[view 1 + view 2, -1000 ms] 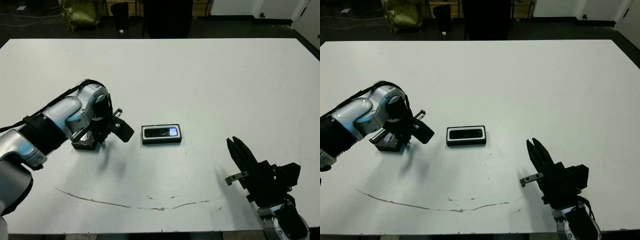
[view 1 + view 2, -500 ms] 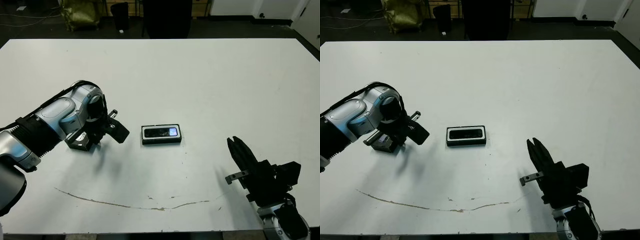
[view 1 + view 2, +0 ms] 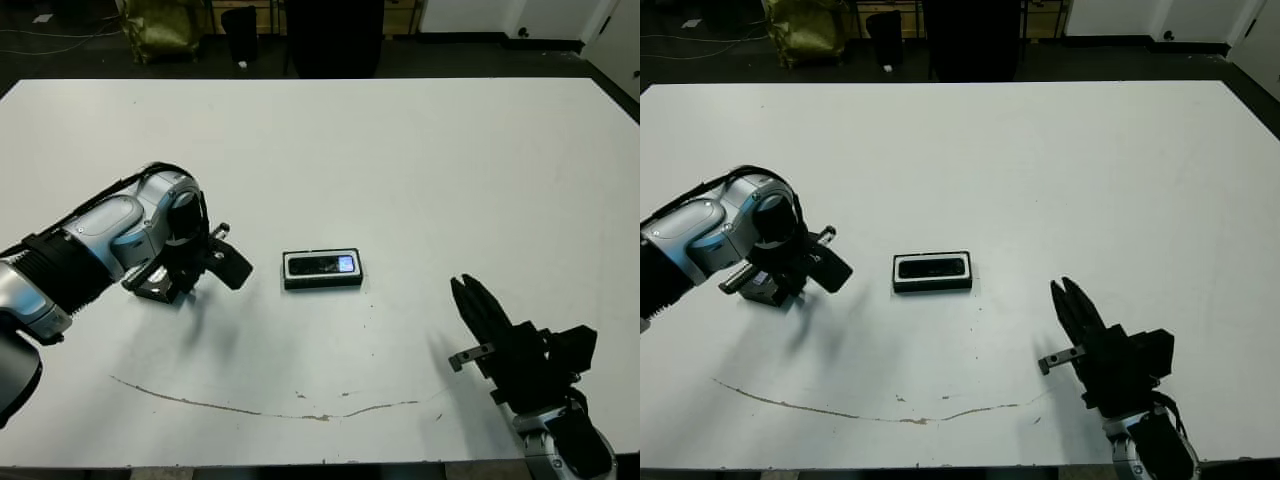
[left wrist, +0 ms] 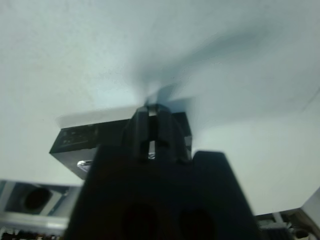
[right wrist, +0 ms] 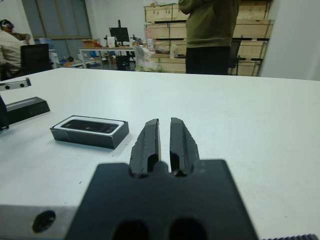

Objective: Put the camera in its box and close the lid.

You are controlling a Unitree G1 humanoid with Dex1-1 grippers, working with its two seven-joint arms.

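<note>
The camera (image 3: 320, 265), a slim black bar with a bluish window at one end, lies inside the white-lined box (image 3: 322, 282) at the middle of the table. To its left lies the black lid (image 3: 152, 286), mostly hidden under my left wrist. My left gripper (image 3: 176, 282) points down at the lid with its fingers (image 4: 141, 131) shut on nothing, and the lid's stripe is not visible. My right gripper (image 3: 476, 306) hovers near the front right, shut and holding nothing, its fingers (image 5: 149, 140) pointing toward the far edge.
A thin brown line (image 3: 250, 405) marks the white table (image 3: 420, 150) near its front edge. Beyond the far edge one person stands (image 5: 210, 25) and another sits (image 5: 10, 40), among dark chairs and crates.
My left arm has drawn to the left, away from the box, and the lid has gone with it. The box, the camera and my right gripper have not moved.
</note>
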